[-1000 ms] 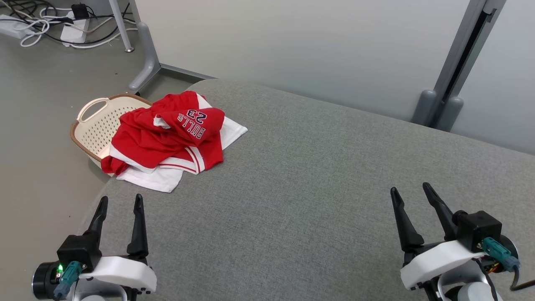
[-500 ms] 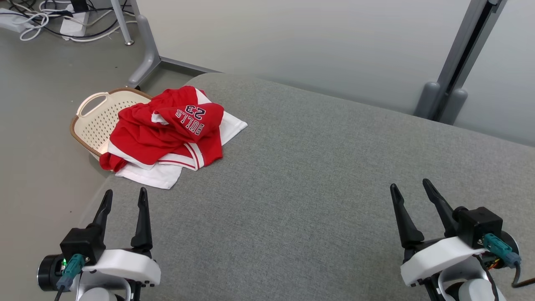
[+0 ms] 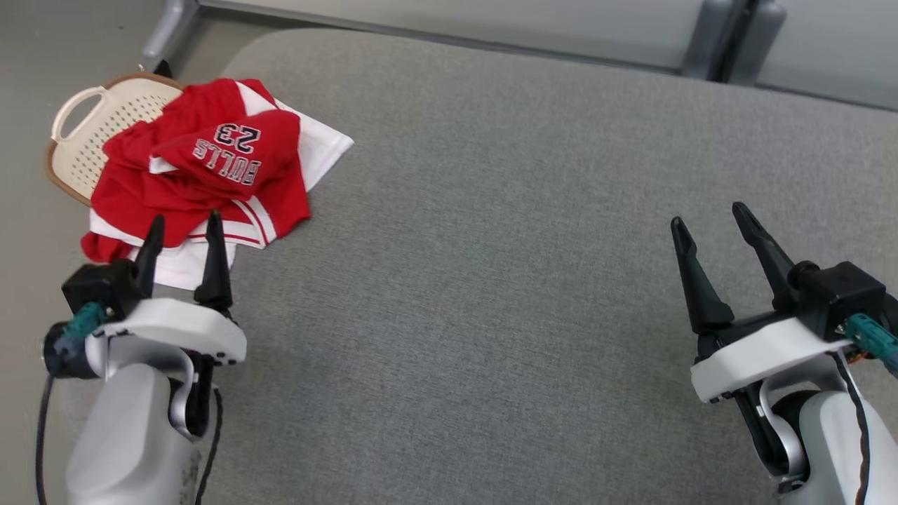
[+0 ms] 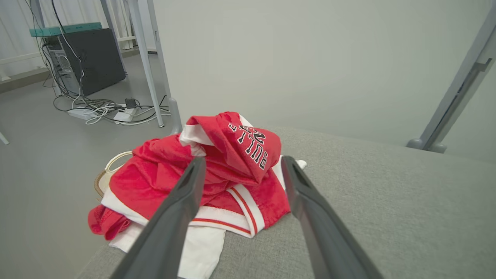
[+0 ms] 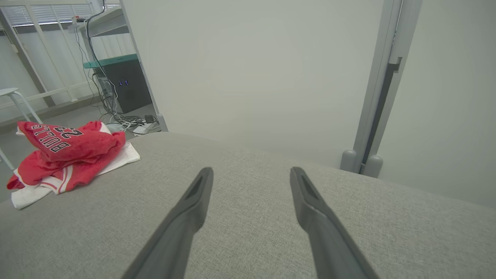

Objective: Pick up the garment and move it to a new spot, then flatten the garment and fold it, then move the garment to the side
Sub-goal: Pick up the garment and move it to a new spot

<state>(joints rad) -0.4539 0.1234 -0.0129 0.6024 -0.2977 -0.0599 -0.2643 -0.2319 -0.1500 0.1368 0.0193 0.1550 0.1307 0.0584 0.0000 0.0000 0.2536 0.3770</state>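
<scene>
Head view: garment (image 3: 203, 161), a red jersey with white trim and "BULLS 23" lettering, lies crumpled in a heap at the far left corner of the grey padded surface (image 3: 491, 294). Its left part drapes over the cream perforated basket (image 3: 74, 130) beside that edge. White cloth shows under the red; cannot tell if it is the same garment or a second piece.

Step in hand, as judged: the first one, the pick-up. Nothing is lifted, and flatten, fold and move aside are all undone.

Left gripper (image 3: 185, 217): jaws spread wide and empty, fingers pointing up the view at the near hem of the heap. The tips overlap the white and red edge in this view. Left wrist view has both fingers framing the heap, aimed at the striped hem and the lettered fold. Whether the tips touch the cloth cannot be told; it looks just short. Forearm comes in low from the lower left, wrist roughly level.

Right gripper (image 3: 708, 214): jaws apart, empty, over bare grey surface at the right and well apart from the garment, fingers angled up and slightly left.

Next move probably calls for the left fingers to go forward and down into a raised fold, then pinch enough layers that the heap lifts whole. The basket rim sits just beside the cloth, so snagging is a risk.
</scene>
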